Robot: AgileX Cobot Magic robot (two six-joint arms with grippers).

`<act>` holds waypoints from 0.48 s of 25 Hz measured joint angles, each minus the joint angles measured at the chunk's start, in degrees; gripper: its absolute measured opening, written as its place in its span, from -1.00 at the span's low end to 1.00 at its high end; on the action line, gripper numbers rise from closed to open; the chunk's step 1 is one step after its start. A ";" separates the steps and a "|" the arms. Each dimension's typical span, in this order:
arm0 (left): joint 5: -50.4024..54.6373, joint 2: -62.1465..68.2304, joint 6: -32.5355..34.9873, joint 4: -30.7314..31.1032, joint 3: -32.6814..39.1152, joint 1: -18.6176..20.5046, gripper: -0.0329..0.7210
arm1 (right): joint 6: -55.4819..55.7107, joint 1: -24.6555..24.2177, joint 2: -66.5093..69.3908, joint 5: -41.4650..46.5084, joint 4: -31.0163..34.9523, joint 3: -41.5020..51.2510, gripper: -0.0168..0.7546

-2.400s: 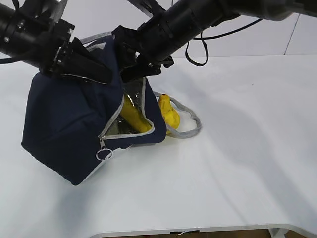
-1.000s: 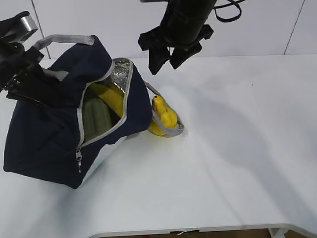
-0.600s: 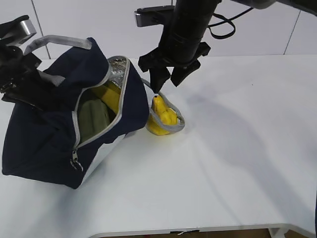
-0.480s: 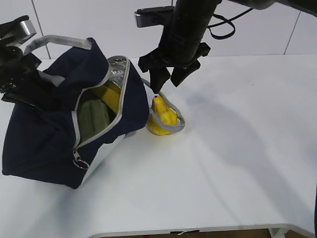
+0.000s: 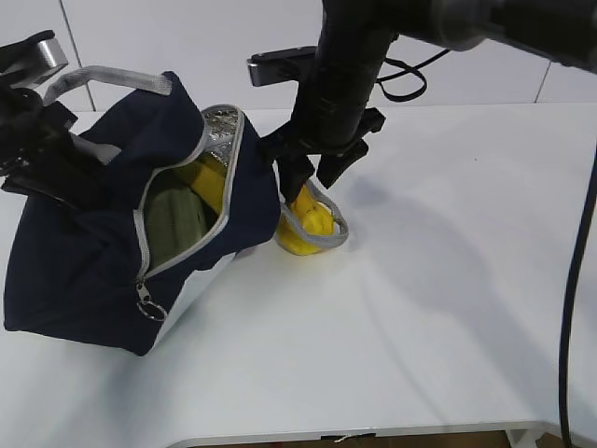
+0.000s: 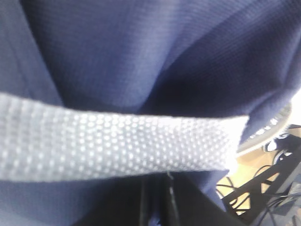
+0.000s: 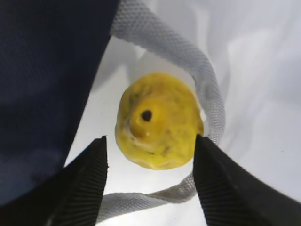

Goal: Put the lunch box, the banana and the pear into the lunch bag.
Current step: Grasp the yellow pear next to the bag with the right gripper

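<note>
The navy lunch bag (image 5: 84, 252) stands tilted with its zipped mouth gaping toward the right. Inside it lie the banana (image 5: 213, 187) and the sage-green lid of the lunch box (image 5: 173, 219). The pear (image 5: 300, 231) rests on the table just right of the bag, ringed by a grey handle loop (image 5: 328, 239). My right gripper (image 5: 311, 177) hangs open just above the pear (image 7: 157, 125), one finger on each side, not touching. My left gripper (image 6: 157, 188) is shut on the bag's navy fabric under a grey webbing strap (image 6: 117, 143), holding the bag's left side up.
The white table (image 5: 448, 308) stretches to the right and front of the bag; its front edge runs along the bottom. A black cable (image 5: 571, 308) from the right arm hangs at the far right. The bag's wall (image 7: 42, 70) stands close to the left of my right gripper.
My right gripper has left the bag's mouth, swung right and come down over the pear. The bag has shifted left and opened wider. The left grip is unchanged.
</note>
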 joint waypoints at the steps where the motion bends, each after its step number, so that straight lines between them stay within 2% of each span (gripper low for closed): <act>1: 0.00 0.00 0.00 0.24 0.00 0.00 -0.94 | -0.15 0.23 0.27 0.00 0.00 0.00 0.28; 8: 0.00 0.00 0.00 1.55 0.00 0.00 -0.94 | -1.66 1.97 2.27 -0.09 -0.26 0.00 0.28; 12: 0.00 0.00 -0.04 2.36 0.00 0.00 -0.95 | -1.80 2.02 2.27 -0.09 -2.67 0.00 0.28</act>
